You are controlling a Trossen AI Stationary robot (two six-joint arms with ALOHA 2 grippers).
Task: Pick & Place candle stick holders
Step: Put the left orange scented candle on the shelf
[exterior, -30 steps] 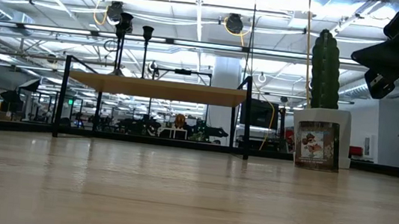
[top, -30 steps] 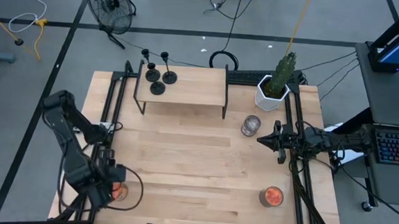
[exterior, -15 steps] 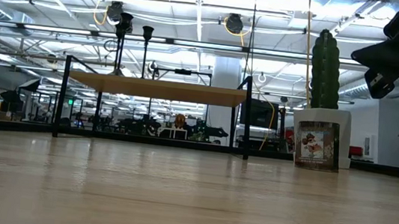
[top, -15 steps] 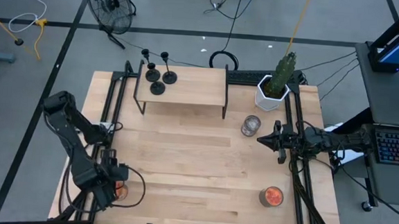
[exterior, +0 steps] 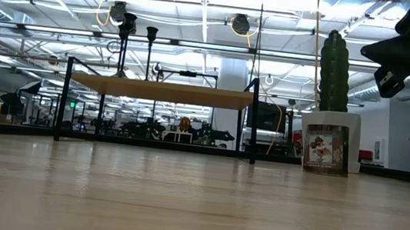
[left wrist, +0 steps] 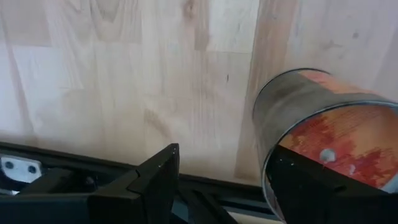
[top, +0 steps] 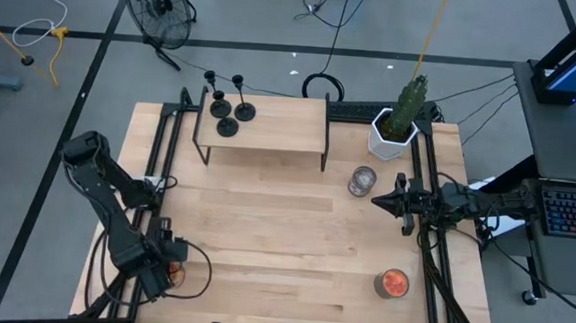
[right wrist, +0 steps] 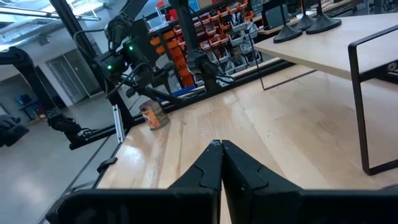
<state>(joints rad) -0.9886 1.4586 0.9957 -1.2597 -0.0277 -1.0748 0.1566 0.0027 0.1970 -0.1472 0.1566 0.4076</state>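
Three matte-black candle stick holders (top: 228,113) stand on their disc bases on a small raised wooden shelf (top: 280,126) at the table's far left; their stems and tops show in the low view (exterior: 128,25). My left gripper (top: 164,264) is open at the table's near left corner, low over the wood, partly over a red-topped can (left wrist: 323,130). My right gripper (top: 376,200) is shut and empty, raised above the table's right side, far from the holders; it also shows in the right wrist view (right wrist: 221,148). My left gripper stands with one finger (left wrist: 305,193) over the can's open top at its rim, and I cannot tell whether they touch. The can stands on the table.
A glass jar (top: 362,181) stands just off my right gripper's tip. A second red-topped can (top: 393,283) sits near the near right edge. A potted cactus (top: 396,123) stands at the far right. Black rails (top: 428,250) run along both table sides.
My left arm has shifted a little toward the table's near edge beside the can. My right gripper has moved slightly in the low view. The holders have not moved.
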